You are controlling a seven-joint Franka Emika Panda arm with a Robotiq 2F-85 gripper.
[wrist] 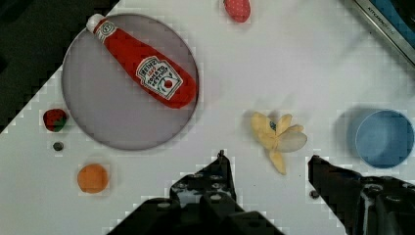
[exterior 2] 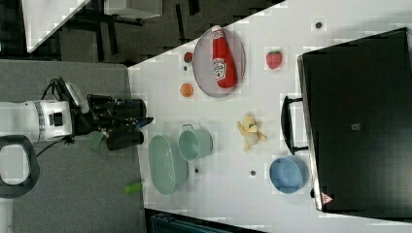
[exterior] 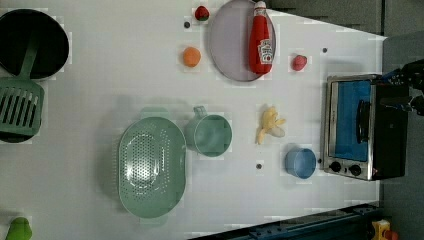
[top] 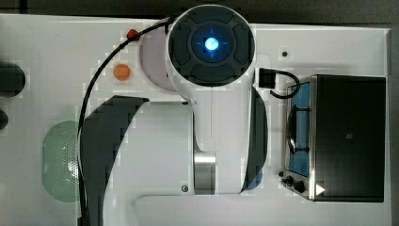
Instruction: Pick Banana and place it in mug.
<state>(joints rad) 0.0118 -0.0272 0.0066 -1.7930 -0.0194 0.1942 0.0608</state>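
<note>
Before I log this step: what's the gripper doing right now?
Gripper: open, holding nothing, above the table with the banana ahead of its fingertips.

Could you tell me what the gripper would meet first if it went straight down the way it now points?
Probably bare table: the open gripper frames white surface just short of the banana, which lies slightly beyond the fingertips. Depth is unclear, so a finger might graze the banana's nearest tip.
</note>
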